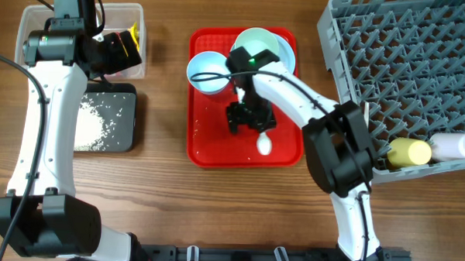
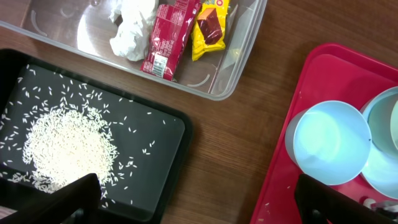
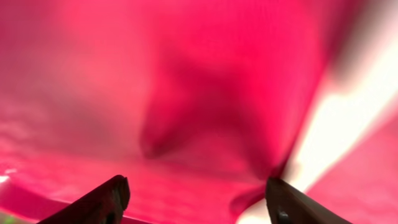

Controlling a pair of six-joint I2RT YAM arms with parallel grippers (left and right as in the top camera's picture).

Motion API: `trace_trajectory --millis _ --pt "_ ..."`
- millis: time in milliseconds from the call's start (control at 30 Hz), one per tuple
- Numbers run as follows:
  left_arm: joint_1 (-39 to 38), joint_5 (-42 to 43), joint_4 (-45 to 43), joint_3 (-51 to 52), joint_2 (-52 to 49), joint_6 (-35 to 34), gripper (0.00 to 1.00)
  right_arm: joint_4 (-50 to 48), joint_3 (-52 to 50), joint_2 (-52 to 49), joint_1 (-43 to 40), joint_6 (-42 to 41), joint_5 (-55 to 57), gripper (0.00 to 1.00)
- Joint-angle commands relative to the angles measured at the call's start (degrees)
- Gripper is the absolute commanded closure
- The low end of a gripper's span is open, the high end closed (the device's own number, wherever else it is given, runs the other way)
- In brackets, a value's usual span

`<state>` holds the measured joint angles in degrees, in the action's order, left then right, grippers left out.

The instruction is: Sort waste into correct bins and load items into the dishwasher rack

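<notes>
The clear tub [image 1: 35,23] holds the crumpled white tissue [image 2: 134,28], the red wrapper [image 2: 168,37] and the yellow wrapper [image 2: 208,25]. The black tray [image 1: 125,131] holds the rice grains [image 2: 68,143]. My left gripper [image 2: 205,205] is open and empty, above the clear tub's edge near the black tray. My right gripper [image 1: 248,117] is low over the red tray [image 1: 208,149], open, next to the white spoon [image 1: 264,145]. Its wrist view shows blurred red between the fingers [image 3: 196,202]. Two blue bowls [image 1: 207,68] [image 1: 259,45] and the plate [image 1: 288,53] sit on the red tray.
The grey dishwasher rack [image 1: 405,67] fills the right side; the yellow cup [image 1: 408,152] and the white cup [image 1: 453,146] lie at its near edge. Bare wood lies along the front of the table.
</notes>
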<state>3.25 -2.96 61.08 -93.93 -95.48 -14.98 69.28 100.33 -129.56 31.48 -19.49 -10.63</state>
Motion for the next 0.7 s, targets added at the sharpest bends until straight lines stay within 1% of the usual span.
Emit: trace_trajectory --millis 0,67,167,233,300,400,467,567,667 --pt "0.31 0.07 0.07 0.17 -0.55 -0.48 0.0 1.46 0.5 -0.13 -3.78 -1.7 3.74 0.43" --pt "0.31 0.04 0.04 0.17 -0.55 -0.48 0.0 1.51 0.5 0.79 -4.9 -1.64 3.61 0.48" --pt "0.31 0.04 0.04 0.17 -0.55 -0.48 0.0 1.01 0.5 3.91 -5.2 -1.27 4.17 0.48" --pt "0.31 0.07 0.07 0.17 -0.55 -0.48 0.0 0.33 0.5 5.99 -5.14 0.46 5.27 0.45" --pt "0.31 0.07 0.07 0.17 -0.55 -0.48 0.0 -0.63 0.5 7.17 -5.16 4.04 5.35 0.41" --pt "0.31 0.07 0.07 0.17 -0.55 -0.48 0.0 -1.79 0.31 7.1 -5.16 13.49 5.38 0.37" --pt "0.31 0.07 0.09 0.17 -0.55 -0.48 0.0 -3.26 -1.22 7.08 -5.16 17.03 5.4 0.36" --pt "0.31 0.07 0.28 0.17 -0.55 -0.48 0.0 -5.22 -4.13 7.08 -5.18 18.05 6.34 0.34" --pt "0.31 0.07 0.5 0.17 -0.55 -0.46 0.0 -6.62 -7.37 7.08 -5.18 18.05 9.92 0.33"
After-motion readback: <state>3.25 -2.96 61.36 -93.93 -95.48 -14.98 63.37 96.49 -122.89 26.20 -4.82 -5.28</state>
